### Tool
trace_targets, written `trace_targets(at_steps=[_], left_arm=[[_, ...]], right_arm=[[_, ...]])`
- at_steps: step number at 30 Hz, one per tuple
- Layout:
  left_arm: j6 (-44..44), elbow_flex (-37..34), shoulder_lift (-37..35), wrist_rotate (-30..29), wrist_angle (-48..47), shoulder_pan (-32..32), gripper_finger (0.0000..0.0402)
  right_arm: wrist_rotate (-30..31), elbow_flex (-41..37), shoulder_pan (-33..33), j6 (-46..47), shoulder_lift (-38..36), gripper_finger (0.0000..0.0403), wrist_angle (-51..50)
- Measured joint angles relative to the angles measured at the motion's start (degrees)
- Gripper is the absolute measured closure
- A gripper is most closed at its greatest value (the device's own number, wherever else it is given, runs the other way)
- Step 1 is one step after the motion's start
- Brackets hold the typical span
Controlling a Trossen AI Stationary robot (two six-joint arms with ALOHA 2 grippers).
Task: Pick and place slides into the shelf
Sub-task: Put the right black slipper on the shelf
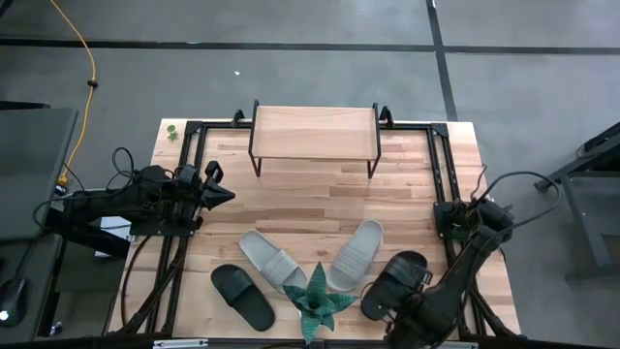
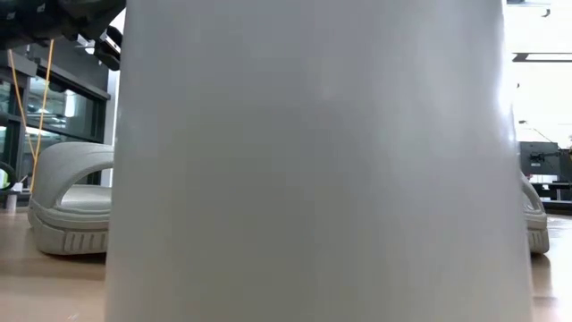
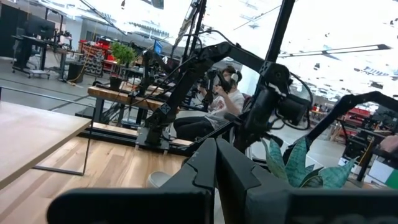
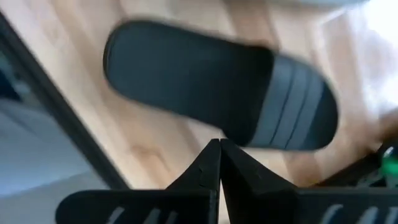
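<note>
Four slides lie on their soles on the near half of the table: a black one [image 1: 242, 296], two pale ones [image 1: 271, 260] [image 1: 356, 254], and a second black one [image 1: 397, 281]. The shelf [image 1: 315, 131] stands on its thin dark legs at the far middle. My right gripper [image 1: 386, 310] is shut and hangs over the right black slide [image 4: 211, 81], its tips at the slide's long side by the ribbed strap [image 4: 298, 106]. My left gripper [image 1: 225, 194] is shut and empty at the table's left, above the wood; it also shows in the left wrist view [image 3: 216, 152]. My right gripper points its shut fingertips [image 4: 219, 149] down at the black slide's long side edge [image 4: 230, 135], beside the strap. Whether the tips touch the slide, I cannot tell. The slide lies flat on the table.
A green spiky plant [image 1: 315, 302] stands between the slides at the near edge; its pale pot [image 2: 313, 161] fills most of the low view, with pale slides on either side [image 2: 71, 206] [image 2: 534, 219]. Bare wood lies between the shelf and the slides. People sit beyond the table [image 3: 227, 93].
</note>
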Motion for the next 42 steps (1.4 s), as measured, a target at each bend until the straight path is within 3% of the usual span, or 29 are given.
trace_targets(at_steps=[10,16,19,23,31,37,42], left_arm=[[1.51,0.00,0.00,-1.51,0.00,0.01,0.0401],[1.51,0.00,0.00,-1.51,0.01,0.02,0.0401],[1.51,0.00,0.00,-1.51,0.00,0.01,0.0401],[1.51,0.00,0.02,-1.51,0.00,0.00,0.0401],[1.51,0.00,0.00,-1.51,0.00,0.02,0.0401],[1.50,0.00,0.01,-1.50,0.00,0.02,0.0401],[1.49,0.00,0.00,-1.50,0.00,0.02,0.0401]], right_arm=[[1.20,0.00,-1.49,-9.97,0.26,0.0402,12.09],[8.90,-0.22,-1.68,-10.36,0.25,0.0402,10.38],[8.67,-1.75,-1.46,-8.56,0.24,0.0402,8.14],[4.07,-5.47,-1.27,-7.75,0.26,0.0396,8.68],[-0.34,-9.51,-1.16,-8.03,0.26,0.0299,8.77],[3.71,-9.51,-1.16,-6.95,0.26,0.0224,5.05],[5.36,-9.51,-1.18,-7.06,0.26,0.0191,2.94]])
